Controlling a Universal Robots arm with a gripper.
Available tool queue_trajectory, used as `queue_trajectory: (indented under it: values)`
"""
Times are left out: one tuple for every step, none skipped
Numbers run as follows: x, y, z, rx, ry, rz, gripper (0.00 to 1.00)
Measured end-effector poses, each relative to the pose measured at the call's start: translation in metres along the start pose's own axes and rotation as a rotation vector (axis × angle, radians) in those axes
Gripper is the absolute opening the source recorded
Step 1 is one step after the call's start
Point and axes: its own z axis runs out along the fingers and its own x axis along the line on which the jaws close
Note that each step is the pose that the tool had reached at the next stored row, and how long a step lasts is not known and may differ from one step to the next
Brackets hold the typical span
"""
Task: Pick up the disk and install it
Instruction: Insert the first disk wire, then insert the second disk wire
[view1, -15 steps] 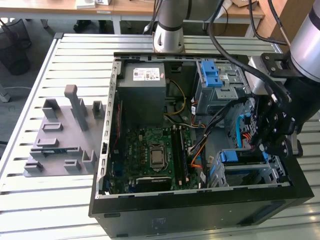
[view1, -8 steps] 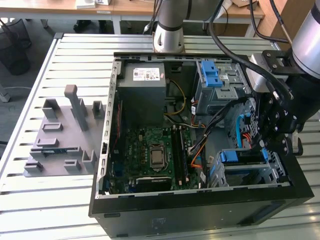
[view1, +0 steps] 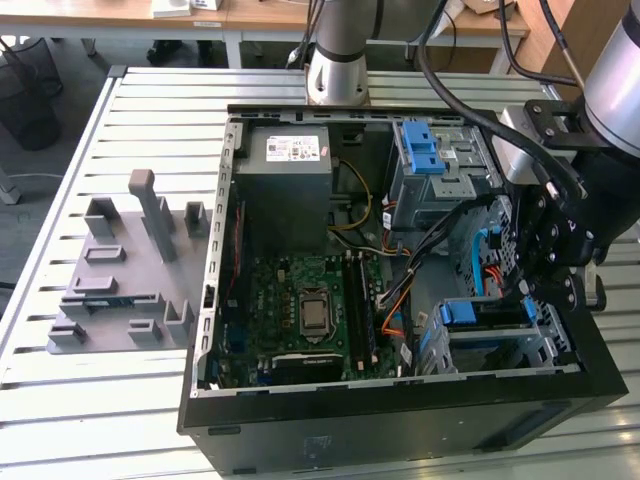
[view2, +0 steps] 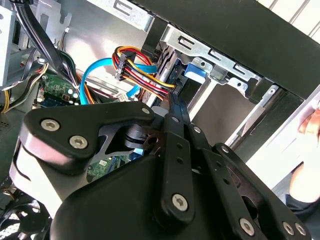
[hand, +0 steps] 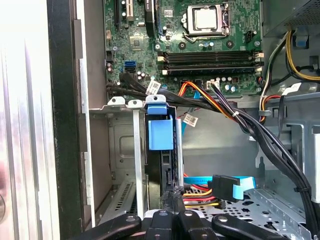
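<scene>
— Where is the disk (hand: 161, 150) right now?

— Standing on edge in the drive cage (view1: 500, 340) at the computer case's (view1: 400, 420) front corner, on the exterior view's right. Its blue carrier tab (hand: 160, 134) shows in the first wrist view, beside the cage's metal wall.

— And the tool (hand: 172, 197)?

— Pressed together, its thin fingertips (view2: 176, 107) at the disk's rear edge, next to the bundle of red, yellow and black power wires (view2: 142, 75). I cannot tell whether they actually pinch it.

— Anything else nearby?

— A blue data cable (hand: 240, 185) lies just beside the fingertips.

Slatted table (view1: 80, 420): computer case (view1: 400, 420), grey fixture (view1: 125, 270).
</scene>
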Motion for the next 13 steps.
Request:
queue_trajectory:
  values:
    - [0.0, 0.0, 0.0, 0.0, -0.0001, 0.0, 0.11]
    - [0.0, 0.0, 0.0, 0.0, 0.0, 0.0, 0.11]
    - [0.0, 0.0, 0.0, 0.0, 0.0, 0.0, 0.11]
    - [0.0, 0.0, -0.0001, 0.0, 0.0, 0.0, 0.11]
    - [0.0, 0.0, -0.0001, 0.0, 0.0, 0.0, 0.11]
    - [0.0, 0.0, -0.0001, 0.0, 0.0, 0.0, 0.11]
    - [0.0, 0.0, -0.0001, 0.0, 0.0, 0.0, 0.11]
    - [0.0, 0.0001, -0.0002, 0.0, 0.0, 0.0, 0.11]
    - [0.0, 0.0008, -0.0003, 0.0, 0.0002, 0.0, 0.11]
    - [0.0001, 0.0017, -0.0003, 0.0, 0.0002, 0.0, 0.11]
    - [0.0002, 0.003, -0.0003, 0.0, 0.0001, 0.0, 0.11]
    - [0.0004, 0.0045, -0.0002, 0.0, 0.0, 0.0, 0.11]
    - [0.0005, 0.0064, -0.0003, 0.0, 0.0002, 0.0, 0.11]
